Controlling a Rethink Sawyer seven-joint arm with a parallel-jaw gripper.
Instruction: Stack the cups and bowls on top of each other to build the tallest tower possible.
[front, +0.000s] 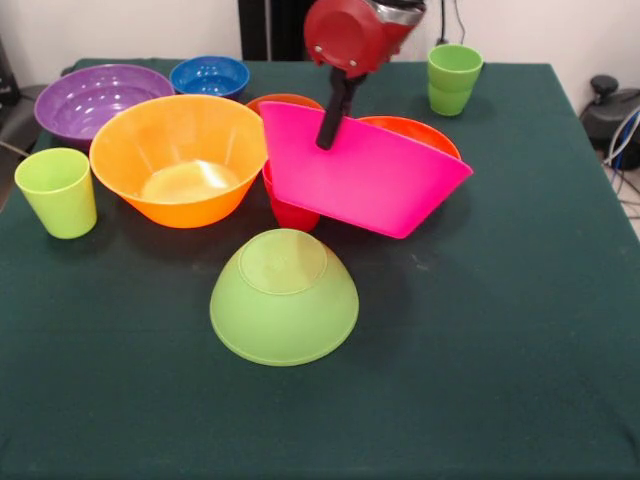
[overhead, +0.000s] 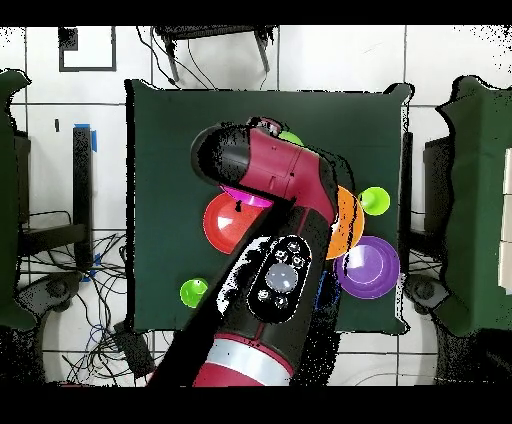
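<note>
Jaws (front: 330, 135) closed on the rim of the big pink bowl (front: 365, 175); one black finger (front: 333, 118) shows against the near wall, dropping from the red wrist. The far finger is hidden.

Pink bowl is lifted clear of the surface (front: 500, 380) and tipped slightly: mouth faces up and slightly right, base points down and slightly left. Its rim line runs roughly left-right, with the left end high and the right end lower.

Landmark: the lime green bowl (front: 284, 297). It sits rim-down on the surface with its flat base up, and nothing is on it.
- Pink bowl hangs behind and above it, offset right, not touching.
- Red cup (front: 290, 212) stands directly behind it, partly hidden by the pink bowl's lower left edge.
- Big yellow-orange bowl (front: 180, 158) is behind-left, mouth up, close to the red cup.
- Orange bowl (front: 412, 130) is behind-right, mostly hidden by the pink bowl, only its rim showing.
- Small dark orange bowl (front: 285, 101) is further back, just its rim visible over the pink bowl's top left corner.
- Purple bowl (front: 100, 98) and blue bowl (front: 210, 75) are far back-left, both mouth up.
- One light green cup (front: 57, 192) stands upright well to the left, and another (front: 454, 78) sits far back-right.

Overhead, the arm (overhead: 270, 250) covers most of the cluster. No readable writing or labels on anything.
</note>
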